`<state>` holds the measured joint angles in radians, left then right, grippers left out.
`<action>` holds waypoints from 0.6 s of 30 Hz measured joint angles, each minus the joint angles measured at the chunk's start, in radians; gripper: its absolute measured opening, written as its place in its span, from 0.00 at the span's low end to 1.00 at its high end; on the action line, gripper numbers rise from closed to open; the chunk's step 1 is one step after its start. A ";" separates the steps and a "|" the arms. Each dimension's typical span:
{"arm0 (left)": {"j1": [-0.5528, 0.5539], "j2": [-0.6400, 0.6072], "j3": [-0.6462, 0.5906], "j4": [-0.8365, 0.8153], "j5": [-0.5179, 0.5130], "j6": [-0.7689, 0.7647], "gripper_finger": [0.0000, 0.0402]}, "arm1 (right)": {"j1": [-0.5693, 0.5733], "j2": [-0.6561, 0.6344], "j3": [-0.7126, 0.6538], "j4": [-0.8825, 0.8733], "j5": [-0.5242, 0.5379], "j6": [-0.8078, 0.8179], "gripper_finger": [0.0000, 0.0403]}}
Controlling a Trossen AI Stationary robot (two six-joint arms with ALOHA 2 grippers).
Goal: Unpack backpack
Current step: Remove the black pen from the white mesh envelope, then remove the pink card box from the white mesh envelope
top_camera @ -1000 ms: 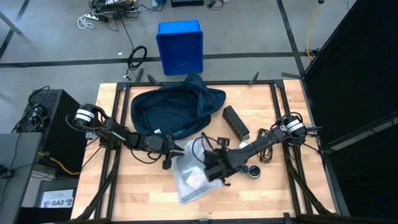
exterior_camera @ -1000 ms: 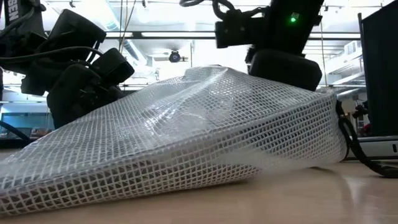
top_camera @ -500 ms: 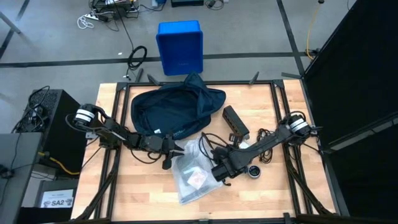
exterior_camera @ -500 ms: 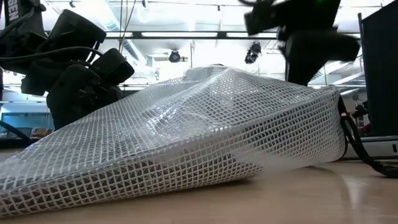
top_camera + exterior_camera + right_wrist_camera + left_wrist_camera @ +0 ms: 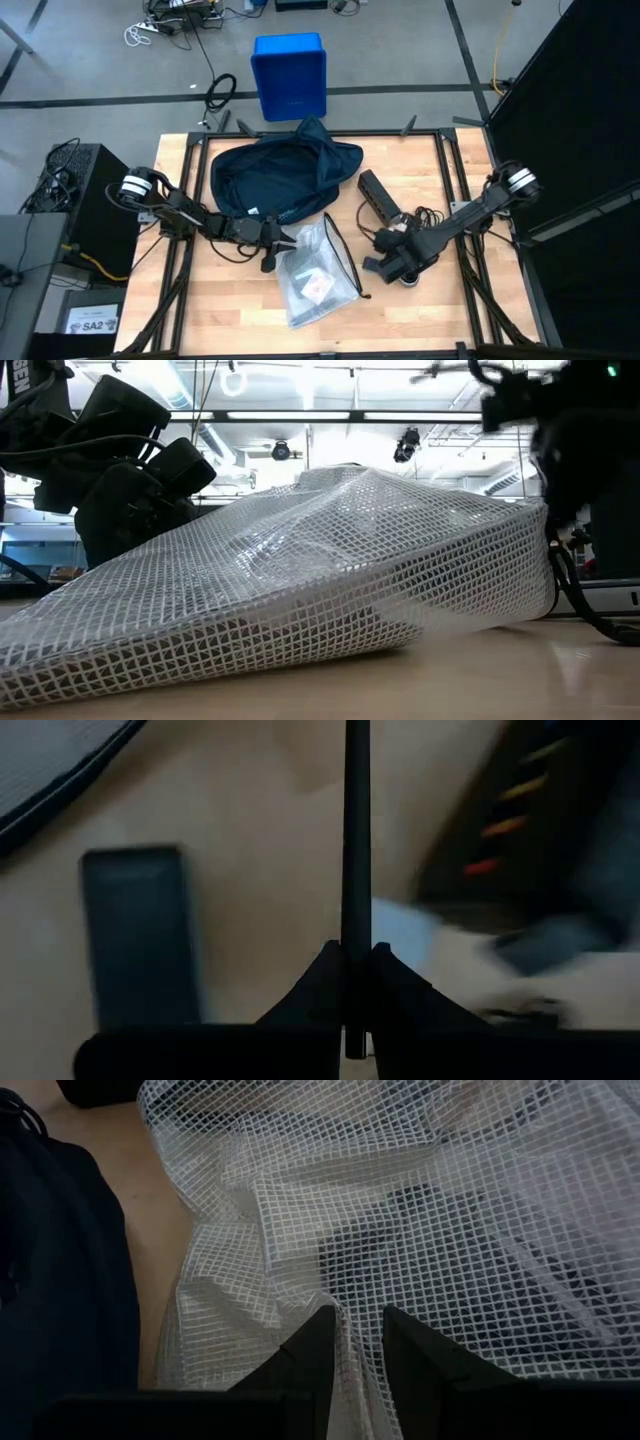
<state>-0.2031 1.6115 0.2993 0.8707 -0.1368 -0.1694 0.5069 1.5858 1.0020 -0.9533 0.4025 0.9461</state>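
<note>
The dark navy backpack (image 5: 285, 172) lies slumped on the far half of the table. Nearer, a clear mesh pouch (image 5: 315, 275) lies flat, with a black edge (image 5: 345, 262) along its right side. My left gripper (image 5: 358, 1315) is partly closed on the pouch's left far corner, just near the backpack. My right gripper (image 5: 355, 952) hovers right of the pouch (image 5: 382, 264), shut on a thin black rod (image 5: 356, 840). In the low view the pouch (image 5: 300, 580) fills the foreground. My left gripper pinches a raised fold of the pouch's mesh (image 5: 352, 1342) between its two fingers, coming in slanting down from the table's left. The rest of the pouch lies on the table. My right gripper pinches the thin black rod (image 5: 356, 935) between its two fingers, pointing steeply down. The rod runs straight on past the fingertips; where it ends does not show.
A black box (image 5: 378, 195) lies right of the backpack, with tangled cables (image 5: 430, 220) beside it. A small round dark object (image 5: 407, 280) sits under my right gripper. A blue bin (image 5: 290, 75) stands on the floor beyond the far edge.
My right gripper has left the pouch's right side, gone toward the table's right edge and rolled, staying shut. The pouch's black right edge now shows uncovered. The pouch and my left gripper have kept still.
</note>
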 joint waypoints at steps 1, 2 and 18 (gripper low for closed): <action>0.000 0.000 0.000 0.000 0.000 -0.004 0.15 | -0.005 -0.010 -0.037 0.050 -0.027 -0.006 0.00; 0.000 0.000 0.000 0.000 0.000 -0.007 0.15 | -0.010 -0.014 -0.068 0.089 -0.050 -0.012 0.00; 0.000 0.000 0.000 0.000 0.000 -0.015 0.15 | -0.026 -0.015 -0.087 0.143 -0.074 -0.094 0.42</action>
<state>-0.2030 1.6115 0.2993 0.8703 -0.1368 -0.1848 0.4812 1.5703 0.9146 -0.8102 0.3289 0.8517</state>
